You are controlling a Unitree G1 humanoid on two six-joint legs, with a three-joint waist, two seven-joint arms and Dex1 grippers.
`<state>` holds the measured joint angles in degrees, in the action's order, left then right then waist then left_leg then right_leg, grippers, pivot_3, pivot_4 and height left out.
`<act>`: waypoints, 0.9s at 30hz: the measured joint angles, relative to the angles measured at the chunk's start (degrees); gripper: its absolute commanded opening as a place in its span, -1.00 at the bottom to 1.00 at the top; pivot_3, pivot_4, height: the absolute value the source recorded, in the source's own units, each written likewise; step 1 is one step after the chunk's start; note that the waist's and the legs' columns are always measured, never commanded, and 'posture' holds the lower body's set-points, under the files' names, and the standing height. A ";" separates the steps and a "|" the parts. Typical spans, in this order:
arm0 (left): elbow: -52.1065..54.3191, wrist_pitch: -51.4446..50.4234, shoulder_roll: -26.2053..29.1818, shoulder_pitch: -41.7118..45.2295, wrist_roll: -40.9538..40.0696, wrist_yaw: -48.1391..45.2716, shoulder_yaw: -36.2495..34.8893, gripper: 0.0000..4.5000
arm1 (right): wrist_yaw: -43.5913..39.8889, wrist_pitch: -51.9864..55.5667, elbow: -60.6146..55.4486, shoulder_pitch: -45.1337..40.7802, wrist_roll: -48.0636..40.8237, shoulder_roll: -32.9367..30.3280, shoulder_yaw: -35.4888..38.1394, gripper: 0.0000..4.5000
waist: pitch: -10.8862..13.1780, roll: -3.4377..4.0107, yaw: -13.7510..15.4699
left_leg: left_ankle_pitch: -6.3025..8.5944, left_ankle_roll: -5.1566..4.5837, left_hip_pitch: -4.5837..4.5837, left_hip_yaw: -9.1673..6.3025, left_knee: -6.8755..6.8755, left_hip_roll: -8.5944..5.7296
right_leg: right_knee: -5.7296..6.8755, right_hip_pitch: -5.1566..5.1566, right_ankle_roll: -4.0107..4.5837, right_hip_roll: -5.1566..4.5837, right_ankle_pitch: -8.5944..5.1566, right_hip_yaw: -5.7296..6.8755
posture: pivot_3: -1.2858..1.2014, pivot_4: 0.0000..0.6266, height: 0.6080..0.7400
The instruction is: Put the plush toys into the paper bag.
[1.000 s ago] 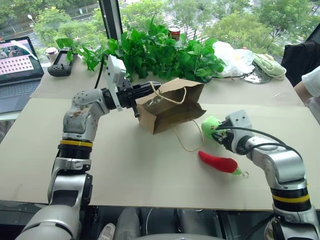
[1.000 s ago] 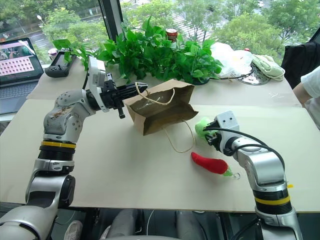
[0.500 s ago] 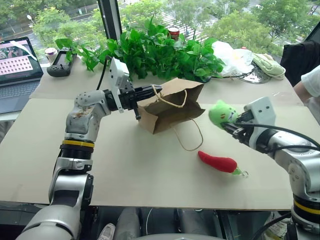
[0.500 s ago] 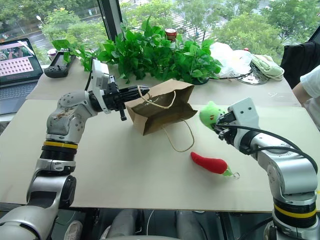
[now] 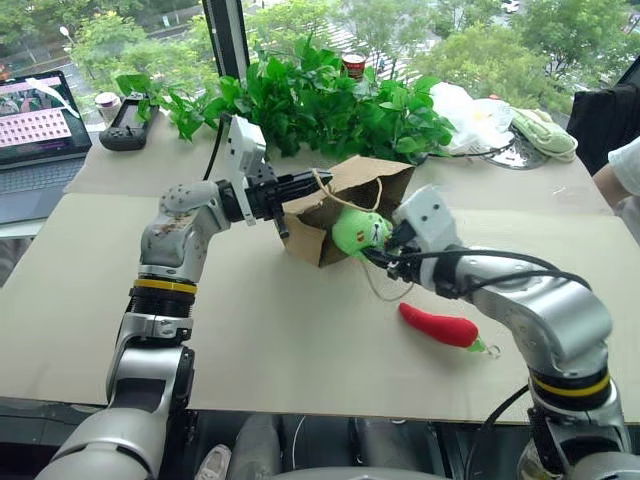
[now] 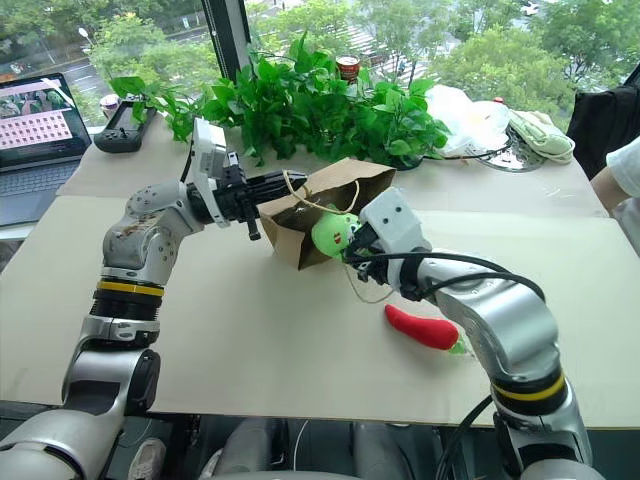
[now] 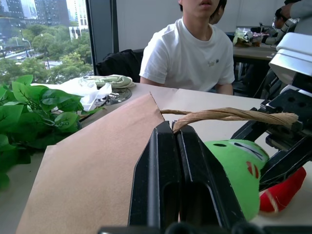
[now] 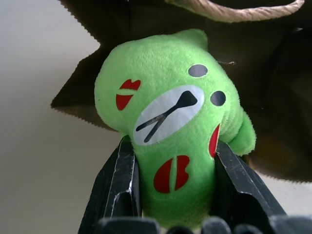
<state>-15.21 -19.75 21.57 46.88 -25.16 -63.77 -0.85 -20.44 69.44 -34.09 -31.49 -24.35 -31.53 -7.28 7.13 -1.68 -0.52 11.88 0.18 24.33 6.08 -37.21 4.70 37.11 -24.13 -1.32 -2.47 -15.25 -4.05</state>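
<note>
The brown paper bag (image 5: pixel 368 177) lies on its side on the table with its mouth toward me. My left gripper (image 5: pixel 300 186) is shut on one of the bag's cord handles (image 7: pixel 229 115) and holds the mouth up. A rounded green plush toy (image 5: pixel 358 230) with a face hangs right in front of the mouth, clamped between the fingers of my right gripper (image 5: pixel 378 243). Up close, the toy (image 8: pixel 170 97) sits at the dark opening. The red chili plush toy (image 5: pixel 438 326) lies on the table to the right, under my right forearm.
Leafy plants (image 5: pixel 320 100) stand behind the bag. A laptop (image 5: pixel 40 115) and a black controller (image 5: pixel 125 125) are at the back left; a white plastic bag (image 5: pixel 465 105) and pale green cloth (image 5: pixel 545 130) at the back right. A person (image 7: pixel 190 48) sits at the table's right end.
My right gripper has lifted the green toy off the table and carried it left to the bag's mouth. The left gripper has kept its hold on the bag.
</note>
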 measured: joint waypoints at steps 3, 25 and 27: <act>2.56 -0.64 -0.55 -0.60 -0.87 -0.72 1.02 -1.00 | 1.49 -0.13 4.07 -2.78 2.14 1.21 -2.04 -0.20 | 0.00 0.00 -0.12 | 0.00 0.00 -0.01 0.00 0.01 0.01 | 0.02 -0.01 0.00 0.01 0.00 0.00 | 0.03 -0.52 0.58; 5.39 -1.86 -0.10 -3.12 -1.59 -1.56 2.87 -1.00 | 4.48 -0.55 11.96 -5.27 7.06 8.91 4.63 0.99 | 0.00 0.02 -0.18 | 0.00 -0.01 0.01 0.00 0.06 0.01 | 0.02 -0.03 0.00 0.01 0.00 0.02 | 0.03 -0.52 0.58; 5.34 -1.84 -0.14 -3.09 -1.59 -1.55 2.94 -1.00 | 3.18 0.53 9.80 -4.13 5.54 7.30 6.62 0.99 | 0.00 0.02 -0.19 | 0.00 -0.01 0.00 0.00 0.07 0.02 | 0.01 -0.03 0.01 0.01 0.00 0.02 | 0.03 -0.52 0.58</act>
<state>-9.87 -21.58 21.43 43.79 -26.76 -65.32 2.09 -17.26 69.97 -24.29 -35.62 -18.82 -24.23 -0.66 7.14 -1.66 -0.70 11.87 0.18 24.33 6.08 -37.15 4.72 37.13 -24.16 -1.32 -2.46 -15.25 -4.03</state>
